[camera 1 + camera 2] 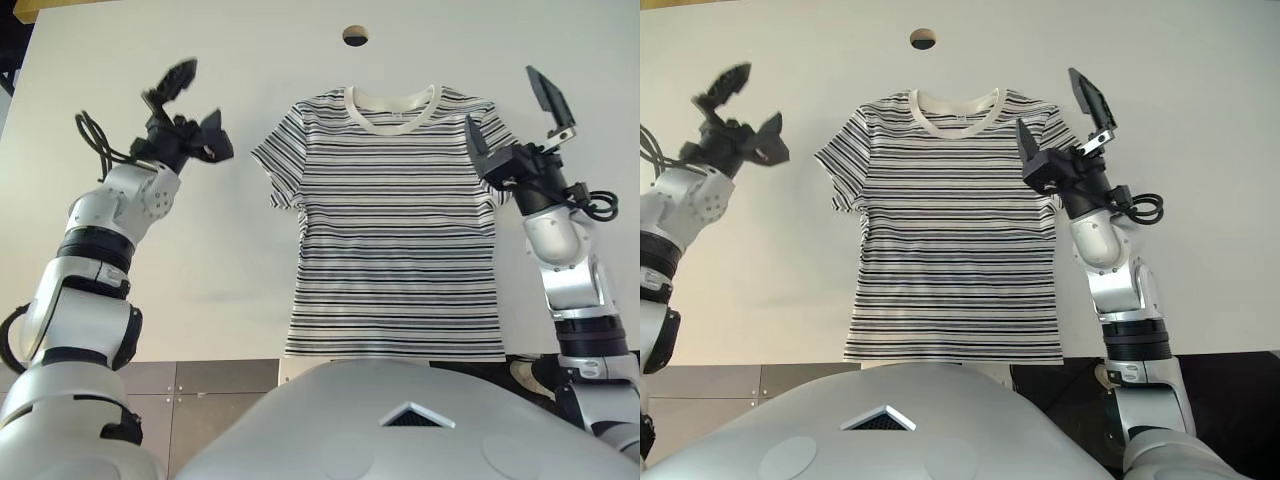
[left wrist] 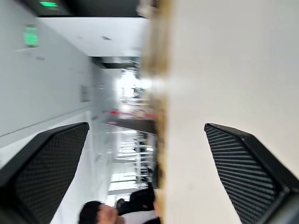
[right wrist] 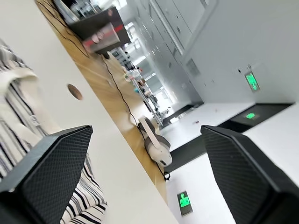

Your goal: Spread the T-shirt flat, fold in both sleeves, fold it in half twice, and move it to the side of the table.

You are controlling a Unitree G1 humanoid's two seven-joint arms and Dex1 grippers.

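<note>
Striped T-shirt (image 1: 395,225) lies flat on the table (image 1: 200,260), sleeves unfolded; your left gripper (image 1: 198,105) and right gripper (image 1: 508,108) hover released either side, poised for the sleeves.

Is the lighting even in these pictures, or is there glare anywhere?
Left eye view: the table and T-shirt are evenly lit, without hard shadows. Left wrist view: the corridor's far end glares white. Right wrist view: a green sign glows on the wall.
</note>
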